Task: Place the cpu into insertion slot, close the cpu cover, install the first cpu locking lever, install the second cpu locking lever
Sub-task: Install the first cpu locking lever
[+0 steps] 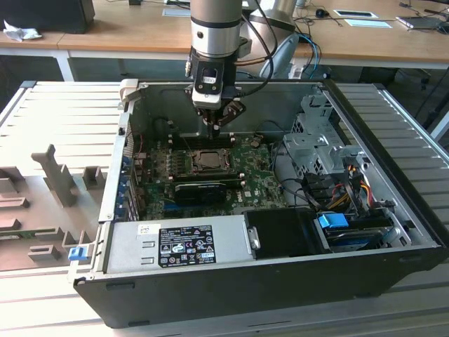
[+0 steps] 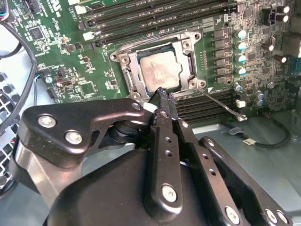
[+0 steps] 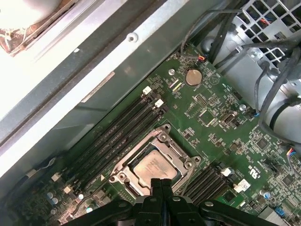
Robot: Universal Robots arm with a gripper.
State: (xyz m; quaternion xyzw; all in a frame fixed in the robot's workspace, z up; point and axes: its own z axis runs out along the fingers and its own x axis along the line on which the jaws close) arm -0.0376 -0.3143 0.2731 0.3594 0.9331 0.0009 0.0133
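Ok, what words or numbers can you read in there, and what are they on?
Black sticker on the long silver metal box: white print, too small to read.
Square silver-grey cpu: faint marks, unreadable.
Green circuit board: white lettering, too blurred to read.
Nothing reads clearly.

Arm (image 1: 214, 28): silver-grey tube w/ black band near the wrist. Thin black cables (image 1: 271, 60) loop off its side. Gripper (image 1: 222, 121): matte black block & linkage plates, rounded edges, studded w/ silver screws (image 2: 170, 192) in second wrist view.
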